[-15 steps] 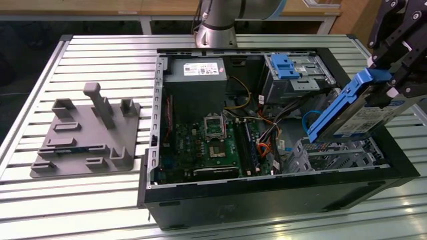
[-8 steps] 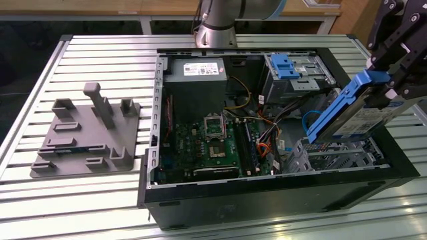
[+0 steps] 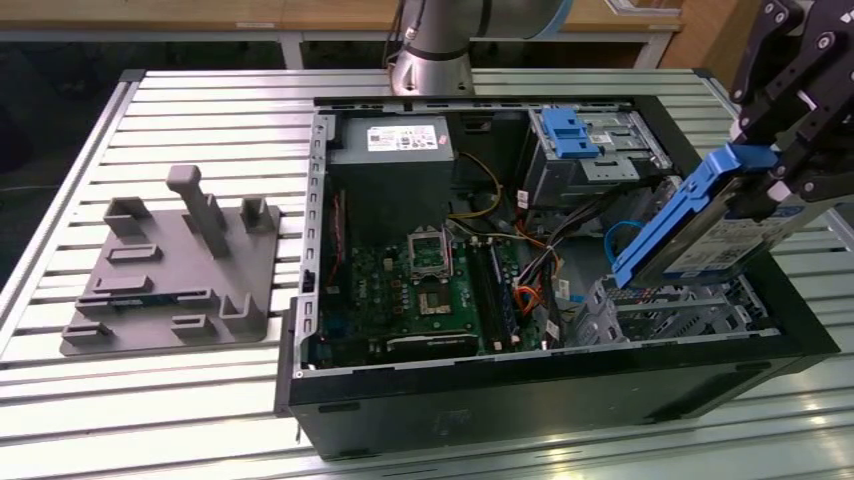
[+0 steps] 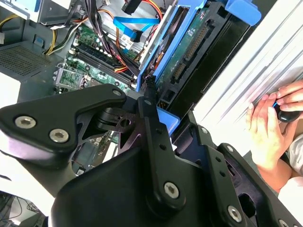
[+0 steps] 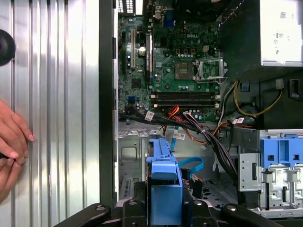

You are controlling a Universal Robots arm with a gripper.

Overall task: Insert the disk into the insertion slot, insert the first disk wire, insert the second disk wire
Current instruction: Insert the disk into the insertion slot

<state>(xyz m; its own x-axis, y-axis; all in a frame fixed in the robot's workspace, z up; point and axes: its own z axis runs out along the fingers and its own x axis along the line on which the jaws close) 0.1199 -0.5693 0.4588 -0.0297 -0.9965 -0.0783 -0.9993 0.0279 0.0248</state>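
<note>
Gripping disk (image 3: 687, 235) above slatted metal table (image 3: 160, 410)

Slatted alu table (image 3: 200, 90) w/ bright glare at near edge. Wooden bench (image 3: 160, 12) beyond far side, dark underneath.

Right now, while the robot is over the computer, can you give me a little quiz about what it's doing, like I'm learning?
1. True or false: the disk already lies flat inside the insertion slot.
2. What are the jaws holding? A) the disk B) a yellow wire C) nothing
3. Fill in the gap: the plastic frame around the disk is coloured ____.

Key
1. False. In the exterior view the disk is held tilted above the slot.
2. A
3. blue
</note>
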